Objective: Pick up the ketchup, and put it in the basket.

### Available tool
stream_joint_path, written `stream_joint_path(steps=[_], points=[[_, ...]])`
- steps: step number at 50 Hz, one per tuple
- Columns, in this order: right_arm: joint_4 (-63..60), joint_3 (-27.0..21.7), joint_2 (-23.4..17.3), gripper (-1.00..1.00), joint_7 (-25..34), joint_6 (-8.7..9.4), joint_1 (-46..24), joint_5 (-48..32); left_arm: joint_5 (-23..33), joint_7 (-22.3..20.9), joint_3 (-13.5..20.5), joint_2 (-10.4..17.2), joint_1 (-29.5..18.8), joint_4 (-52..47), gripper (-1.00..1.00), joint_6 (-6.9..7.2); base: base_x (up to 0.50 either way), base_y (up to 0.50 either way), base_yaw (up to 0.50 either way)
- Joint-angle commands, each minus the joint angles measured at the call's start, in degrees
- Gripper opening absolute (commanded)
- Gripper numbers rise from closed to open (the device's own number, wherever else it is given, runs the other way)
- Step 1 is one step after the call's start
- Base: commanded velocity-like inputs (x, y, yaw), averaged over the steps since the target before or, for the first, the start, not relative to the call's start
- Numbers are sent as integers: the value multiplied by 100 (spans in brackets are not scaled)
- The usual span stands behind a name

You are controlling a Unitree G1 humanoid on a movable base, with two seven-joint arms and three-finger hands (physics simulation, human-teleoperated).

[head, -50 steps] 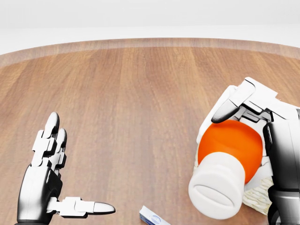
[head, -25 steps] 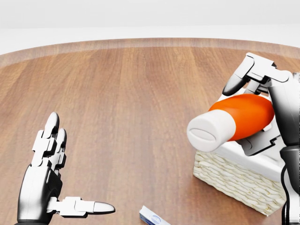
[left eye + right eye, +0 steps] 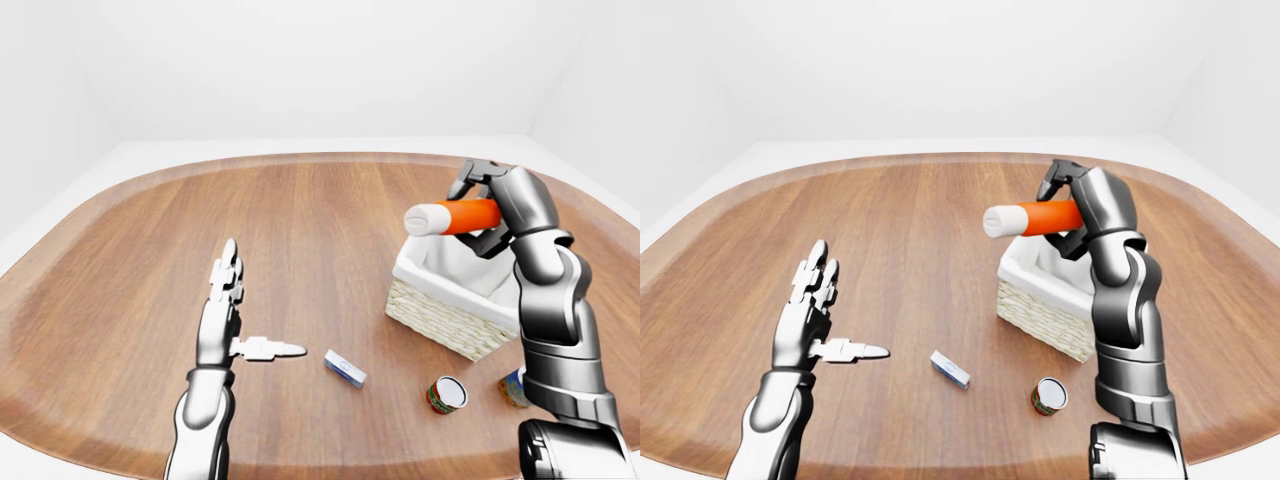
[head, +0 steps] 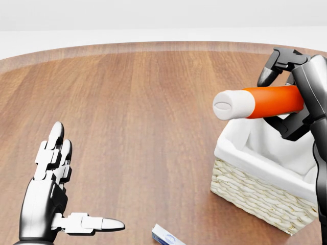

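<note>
The right hand (image 4: 299, 97) grips the ketchup (image 4: 258, 102) sideways above the wicker basket (image 4: 255, 191). The left hand (image 4: 48, 194) hovers with fingers (image 4: 53, 145) spread wide, empty. Released now, the bottle's overhanging cap could catch the rim and tumble onto the worktop (image 4: 138, 112).

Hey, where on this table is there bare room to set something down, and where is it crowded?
Bare wood runs across the whole top of the table and between the left hand and the basket. It is crowded at lower right: the small box, a can and another item beside the right arm.
</note>
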Motion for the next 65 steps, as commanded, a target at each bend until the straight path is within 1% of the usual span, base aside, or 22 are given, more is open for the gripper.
stream_joint_path(steps=[1,2,3,4,8,11,16,18,26,39,46,53,56,65], points=[[978,-28,-347,-100,-71,0,-505,-482,-11,11,34,4,-67,122,100,-48,0,0,0],[1070,-31,-382,-100,-84,0,-567,-493,-10,11,29,1,-59,112,100,-46,0,0,0],[1213,-19,-433,-100,-118,0,-642,-521,2,21,14,-5,-24,224,100,-193,0,0,0],[1317,-9,-467,-100,-125,0,-688,-543,3,22,9,-4,-15,255,100,-235,0,0,0],[1856,44,-608,-100,-262,0,-800,-734,6,31,8,0,-42,340,100,-292,0,0,0],[2269,49,-705,-100,-369,0,-918,-784,14,37,0,-1,-45,363,100,-307,0,0,0],[2725,106,-812,-100,-430,0,-1039,-887,-17,17,17,6,-43,352,100,-294,0,0,0],[3010,141,-857,-100,-549,0,-1111,-982,-15,13,14,5,-36,366,100,-310,0,0,0],[4017,242,-938,-100,-1017,0,-1315,-1023,-33,-6,28,4,-12,278,100,-255,0,0,0],[5208,406,-1065,-100,-1627,0,-1552,-969,-43,-19,20,1,24,180,100,-204,0,0,0],[5617,511,-1070,-100,-1849,0,-1660,-1012,-54,-30,17,1,47,124,100,-182,0,0,0],[5872,576,-1031,-100,-1999,0,-1714,-1008,-41,-22,3,-3,46,162,100,-218,0,0,0],[6014,598,-1025,-100,-2068,0,-1759,-999,-44,-25,3,-1,49,129,100,-191,0,0,0],[6413,673,-998,-100,-2289,0,-1864,-941,-47,-21,4,-1,49,122,100,-189,0,0,0]])
